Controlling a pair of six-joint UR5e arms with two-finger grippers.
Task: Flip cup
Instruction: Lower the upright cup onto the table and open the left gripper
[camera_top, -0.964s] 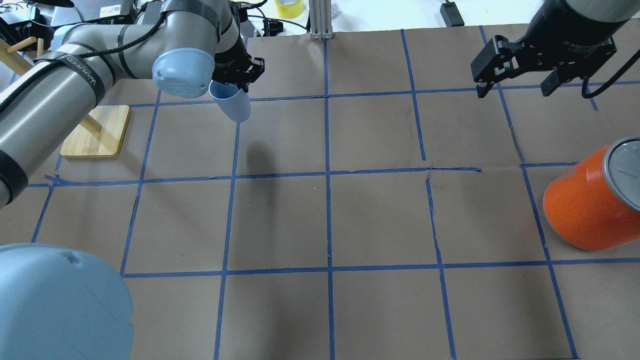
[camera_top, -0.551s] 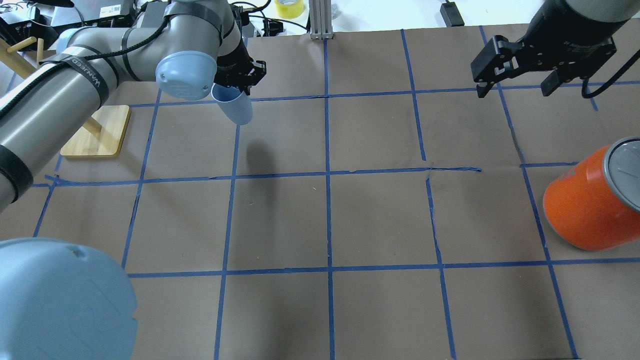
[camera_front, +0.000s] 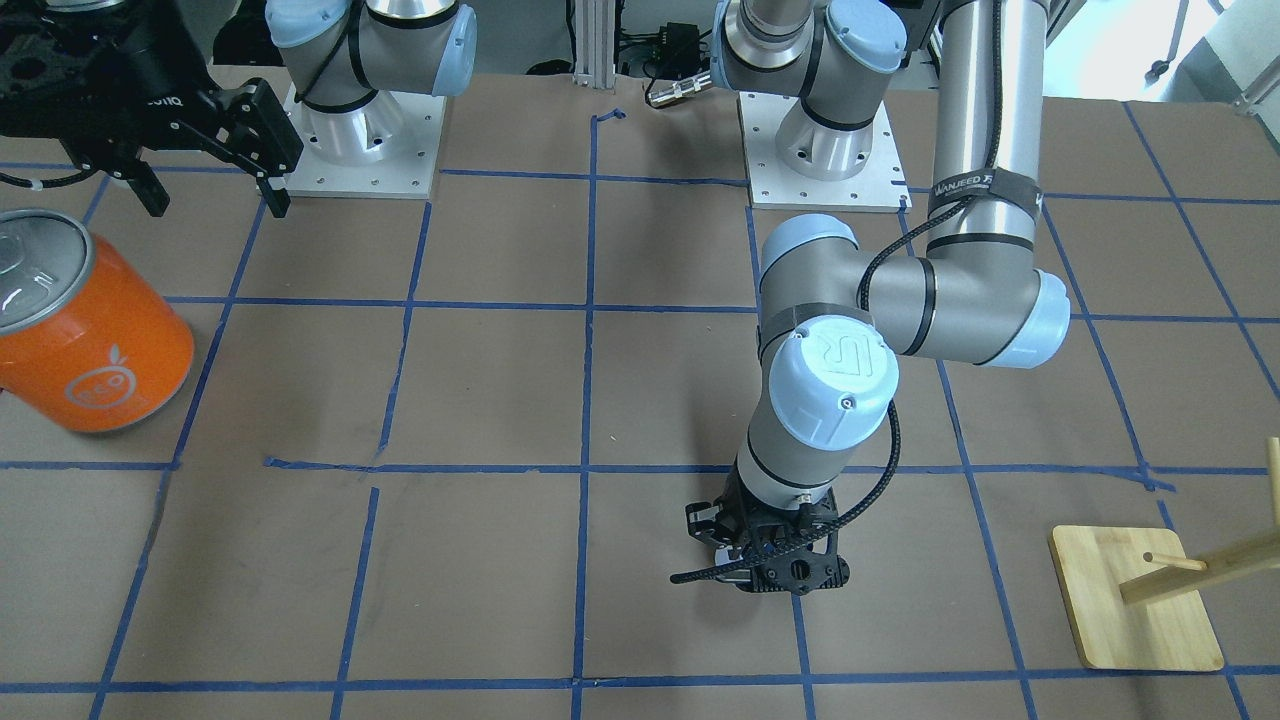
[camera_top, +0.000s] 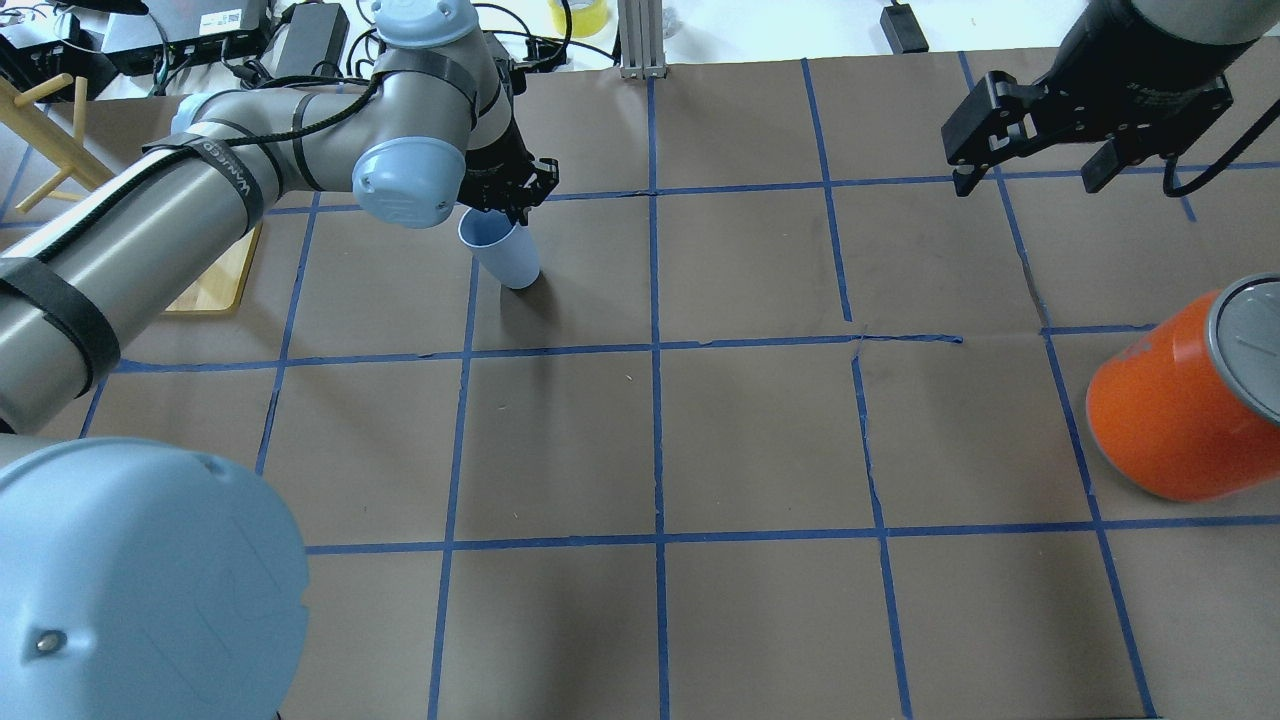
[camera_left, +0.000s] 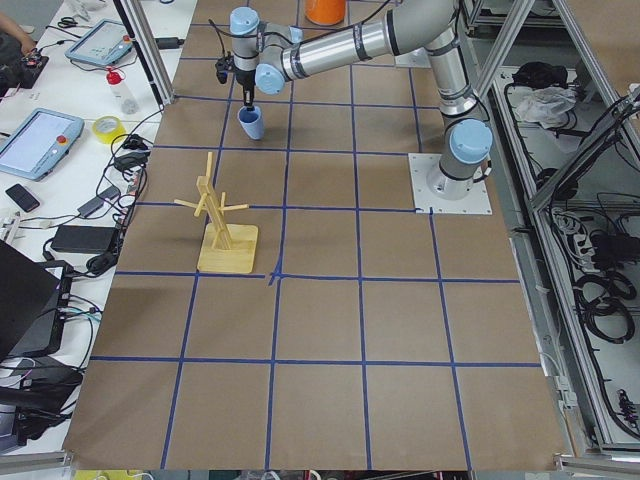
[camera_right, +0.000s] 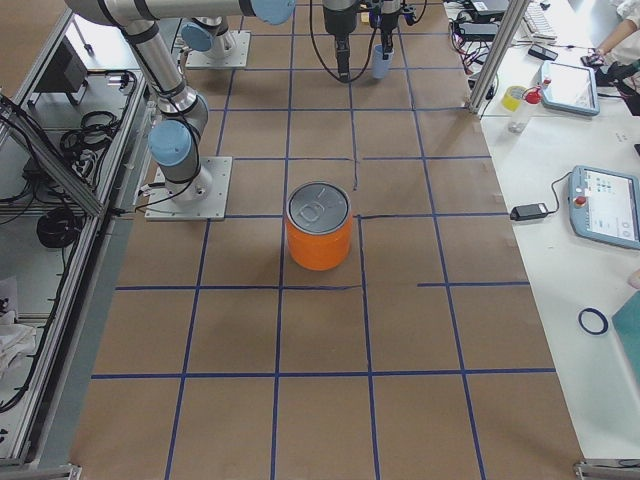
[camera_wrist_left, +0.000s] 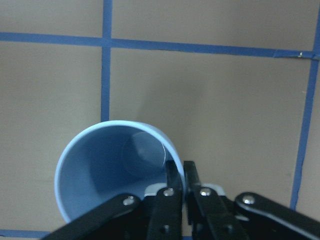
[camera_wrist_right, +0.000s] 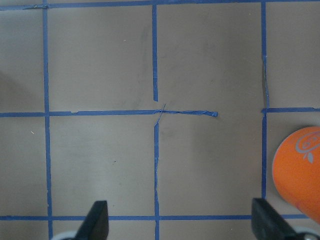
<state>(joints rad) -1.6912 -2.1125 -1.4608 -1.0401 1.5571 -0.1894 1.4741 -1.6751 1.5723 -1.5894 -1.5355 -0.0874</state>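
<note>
The cup (camera_top: 503, 252) is hanging mouth-up and tilted, low over the tabletop (camera_top: 760, 440). You are seeing the left pincer (camera_wrist_left: 182, 169) pinching its rim. The right pincer (camera_top: 1030, 180) is hovering spread wide, well apart, near the orange can (camera_top: 1170, 420).

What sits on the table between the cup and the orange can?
Nothing: in the overhead view the stretch from the cup to the orange can is bare brown paper crossed by blue tape lines.

Bright, even overhead light; frames sharp. Faint soft shadow on the brown paper-covered table (camera_top: 760, 440), just robot-side of the left gripper (camera_top: 512, 212) and its pale blue tapered plastic cup (camera_top: 503, 255).
</note>
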